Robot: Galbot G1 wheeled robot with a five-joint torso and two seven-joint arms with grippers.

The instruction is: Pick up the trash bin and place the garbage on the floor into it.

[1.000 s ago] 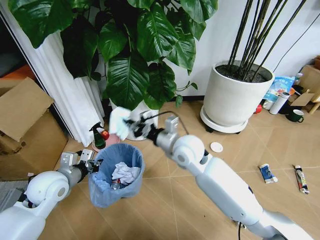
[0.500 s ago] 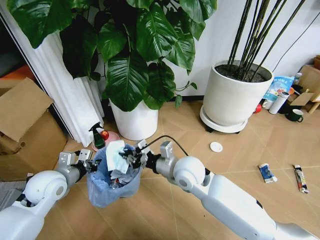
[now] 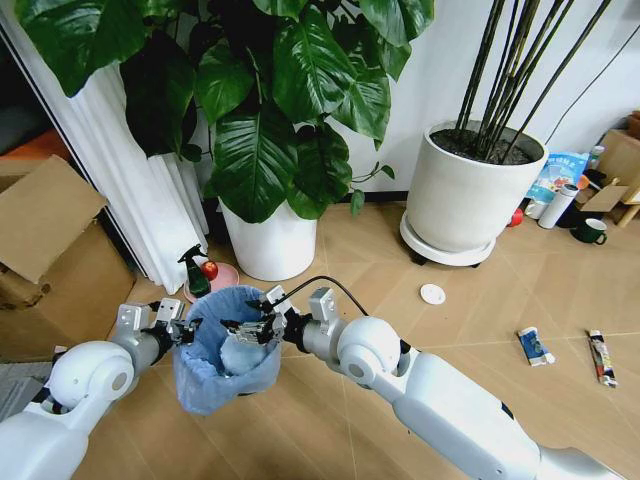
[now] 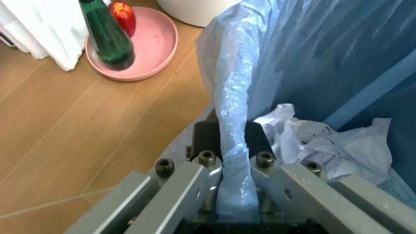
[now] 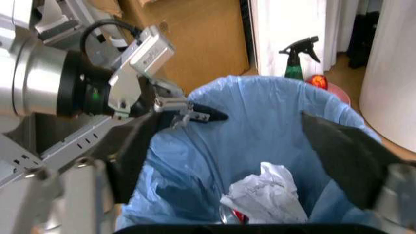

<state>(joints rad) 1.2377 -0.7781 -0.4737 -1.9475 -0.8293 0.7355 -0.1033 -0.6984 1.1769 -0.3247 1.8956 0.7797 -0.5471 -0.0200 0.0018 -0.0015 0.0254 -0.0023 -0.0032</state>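
Gripping the bag-lined rim, the left gripper (image 3: 180, 325) holds the bin (image 3: 228, 348) off the floor (image 3: 470, 330) at lower left of the head view; in the left wrist view its fingers (image 4: 206, 138) are clamped together on a fold of the blue bag (image 4: 312, 58). The right gripper (image 3: 248, 329) sits over the bin's mouth, its fingers spread apart and empty, as the right wrist view shows with 1 dark finger (image 5: 341, 153) on each side of the opening. Half a second ago it held a white paper wad at the rim; now the wad is out of its grasp, and crumpled white paper (image 5: 266, 195) lies inside the bin. A full second ago the same arm was higher, with the wad above the bin.

Still on the floor at right of the head view are a small white lid (image 3: 433, 294), a blue-white wrapper (image 3: 536, 346) and a thin tube (image 3: 602, 358), well apart from the bin. A green spray bottle (image 3: 195, 272) stands on a pink tray (image 3: 232, 275) just behind the bin, beside the white plant pot (image 3: 270, 240).
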